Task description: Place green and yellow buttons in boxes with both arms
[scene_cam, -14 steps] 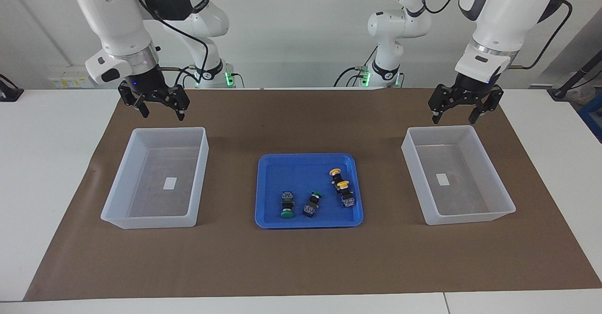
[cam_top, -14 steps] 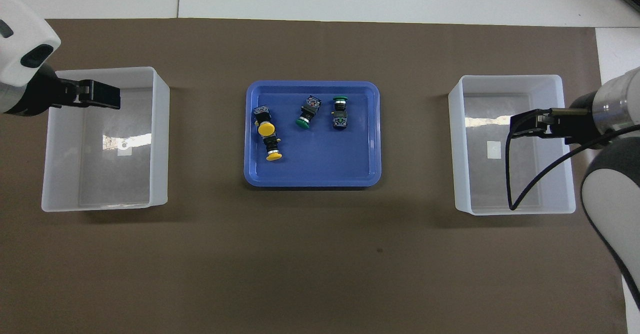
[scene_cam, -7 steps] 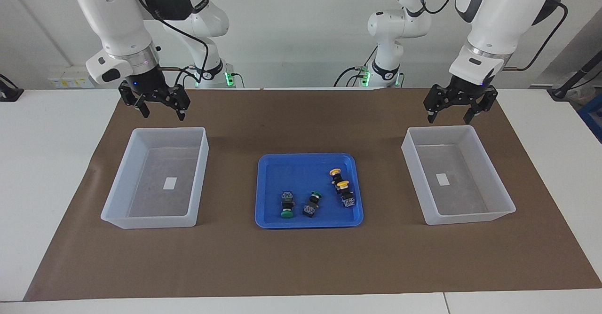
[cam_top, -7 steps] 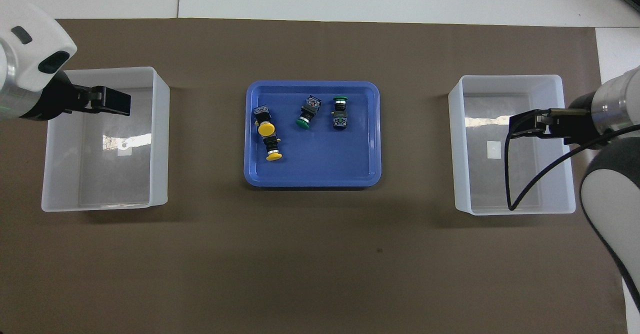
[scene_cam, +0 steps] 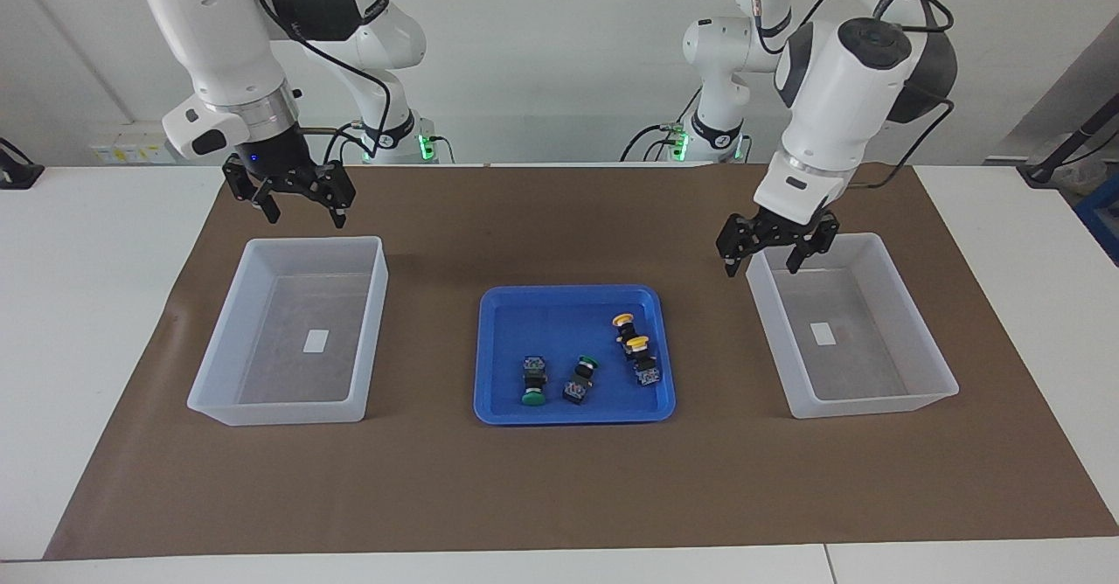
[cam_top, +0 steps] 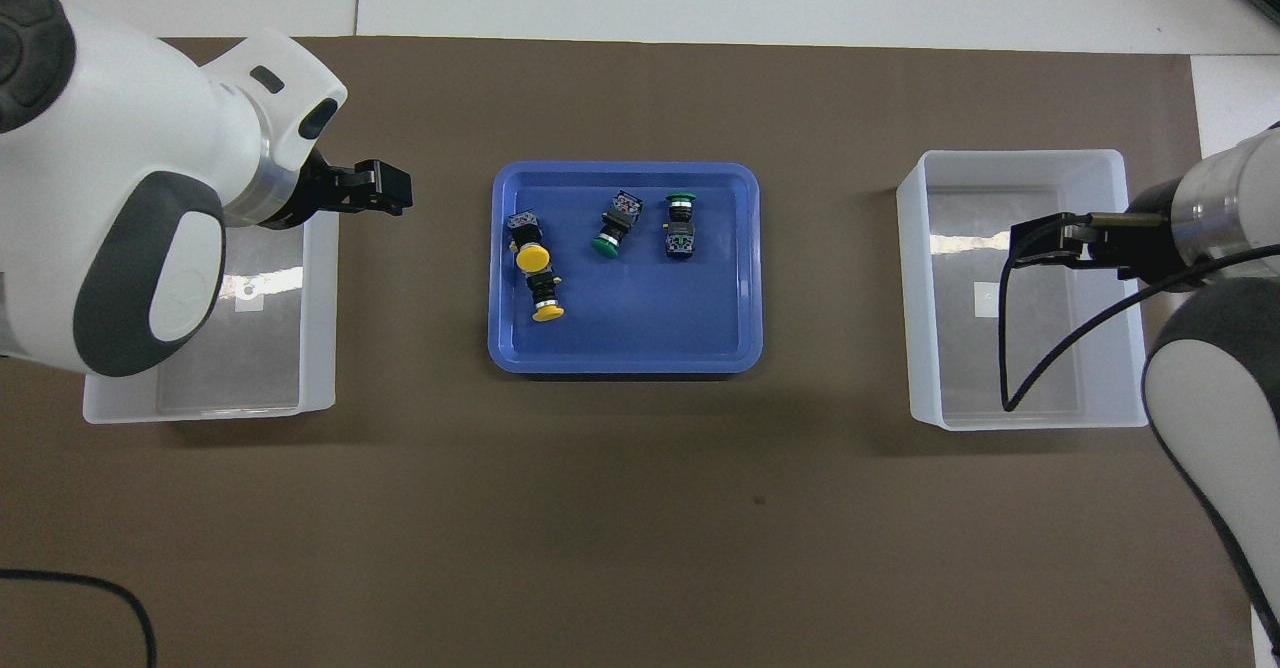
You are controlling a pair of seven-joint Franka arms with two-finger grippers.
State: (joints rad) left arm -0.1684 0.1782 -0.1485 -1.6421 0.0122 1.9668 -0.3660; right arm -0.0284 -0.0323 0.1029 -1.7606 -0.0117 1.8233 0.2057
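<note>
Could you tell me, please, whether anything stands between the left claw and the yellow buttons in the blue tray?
Nothing visible does. The left claw hangs open over the mat beside its box, and only bare mat and the low rim of the blue tray lie between it and the yellow buttons.

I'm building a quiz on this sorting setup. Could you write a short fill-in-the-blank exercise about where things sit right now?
1. All four buttons lie in the ____ tray.
2. The two yellow buttons lie toward the ____ arm's end of the tray.
3. Both boxes hold ____ buttons.
4. Both the left hand and the right hand are ____ and hold nothing.

Missing words: blue; left; no; open
</note>
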